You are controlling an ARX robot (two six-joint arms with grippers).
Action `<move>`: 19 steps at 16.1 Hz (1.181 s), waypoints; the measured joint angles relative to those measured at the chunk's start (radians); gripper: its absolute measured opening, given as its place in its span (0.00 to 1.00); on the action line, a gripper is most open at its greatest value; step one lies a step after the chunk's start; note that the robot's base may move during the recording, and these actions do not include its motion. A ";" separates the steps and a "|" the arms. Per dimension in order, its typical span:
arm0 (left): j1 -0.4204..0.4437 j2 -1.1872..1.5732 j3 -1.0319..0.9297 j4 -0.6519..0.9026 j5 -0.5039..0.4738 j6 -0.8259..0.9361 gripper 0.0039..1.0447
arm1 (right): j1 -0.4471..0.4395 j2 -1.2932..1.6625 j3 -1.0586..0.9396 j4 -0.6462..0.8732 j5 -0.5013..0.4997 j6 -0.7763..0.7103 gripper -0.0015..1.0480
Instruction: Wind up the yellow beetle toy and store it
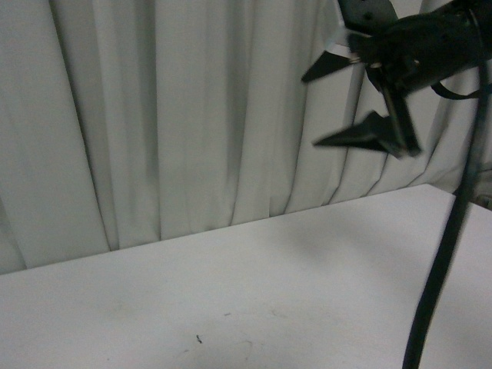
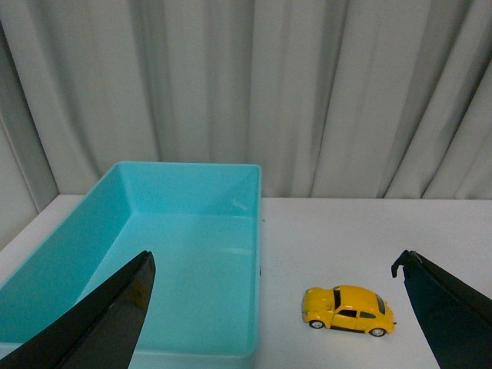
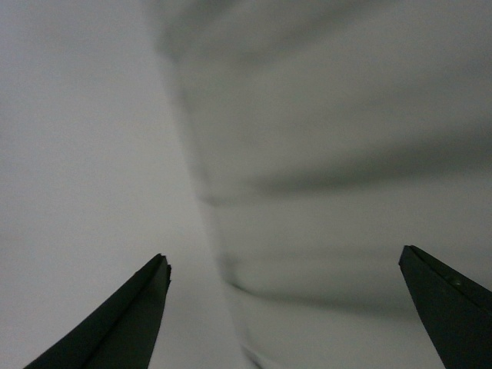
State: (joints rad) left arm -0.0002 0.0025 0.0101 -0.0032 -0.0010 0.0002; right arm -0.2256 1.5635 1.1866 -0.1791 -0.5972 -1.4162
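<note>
Sitting on the open white table (image 2: 384,231), just beside the turquoise bin's (image 2: 192,171) rim, is the yellow beetle toy (image 2: 348,309); left gripper (image 2: 273,260) and right gripper (image 1: 310,112) are hanging, fingers spread wide.

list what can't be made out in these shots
Front view: neither the yellow beetle toy nor the turquoise bin is in frame; the right gripper is blurred.
Left wrist view: the toy's underside and far side are hidden by its own body; a left gripper finger covers part of the bin's near side.
Right wrist view: the curtain is blurred.
</note>
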 joint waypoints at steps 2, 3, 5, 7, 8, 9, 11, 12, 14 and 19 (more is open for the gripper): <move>0.000 0.000 0.000 0.000 0.001 0.000 0.94 | 0.085 -0.187 -0.347 0.492 0.328 0.502 0.66; 0.000 0.000 0.000 0.000 0.000 0.000 0.94 | 0.121 -0.275 -0.493 0.681 0.443 0.794 0.54; 0.000 0.000 0.000 0.000 0.000 0.000 0.94 | 0.149 -0.433 -0.683 0.854 0.517 1.225 0.29; 0.000 0.000 0.000 0.000 0.000 0.000 0.94 | 0.163 -0.492 -0.819 0.870 0.539 1.353 0.05; 0.000 0.000 0.000 0.000 0.000 0.000 0.94 | 0.208 -0.520 -0.868 0.872 0.586 1.376 0.02; 0.000 0.000 0.000 0.000 0.001 0.000 0.94 | 0.230 -0.566 -0.905 0.883 0.587 1.386 0.02; 0.000 0.000 0.000 0.000 0.001 0.000 0.94 | 0.231 -0.627 -0.949 0.888 0.594 1.395 0.02; 0.000 0.000 0.000 0.000 0.001 0.000 0.94 | 0.231 -0.639 -0.959 0.887 0.596 1.398 0.02; 0.000 0.000 0.000 0.000 0.000 0.000 0.94 | 0.230 -0.677 -1.002 0.869 0.596 1.398 0.02; 0.000 0.000 0.000 0.000 0.000 0.000 0.94 | 0.230 -0.865 -1.100 0.783 0.596 1.399 0.02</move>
State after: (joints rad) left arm -0.0002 0.0025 0.0101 -0.0036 -0.0006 0.0002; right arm 0.0044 0.6983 0.0864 0.6041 -0.0010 -0.0174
